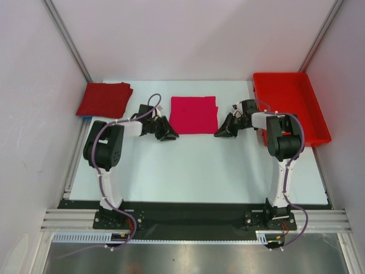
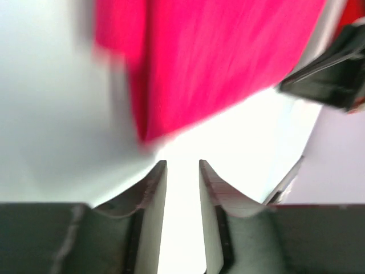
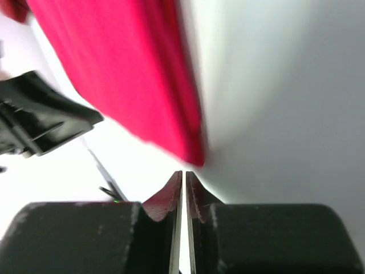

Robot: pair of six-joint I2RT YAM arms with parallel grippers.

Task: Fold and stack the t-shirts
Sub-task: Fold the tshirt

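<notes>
The magenta-pink t-shirt [image 1: 194, 114] lies folded into a flat rectangle at the middle of the table. The crimson t-shirt [image 1: 104, 99] lies folded at the far left corner. My left gripper [image 1: 169, 136] rests just off the pink shirt's near left corner, its jaws a little apart and empty [image 2: 182, 164]; the pink shirt [image 2: 211, 63] fills the view ahead of it. My right gripper [image 1: 221, 133] sits just off the near right corner, its jaws together with nothing between them [image 3: 184, 173]; the pink shirt's corner [image 3: 131, 85] lies just ahead.
A rigid red plastic tray [image 1: 312, 123] stands at the far right, close behind the right arm. Side walls close in the table on the left and right. Each wrist view shows the other gripper across the shirt [image 2: 331, 74] [image 3: 40, 120].
</notes>
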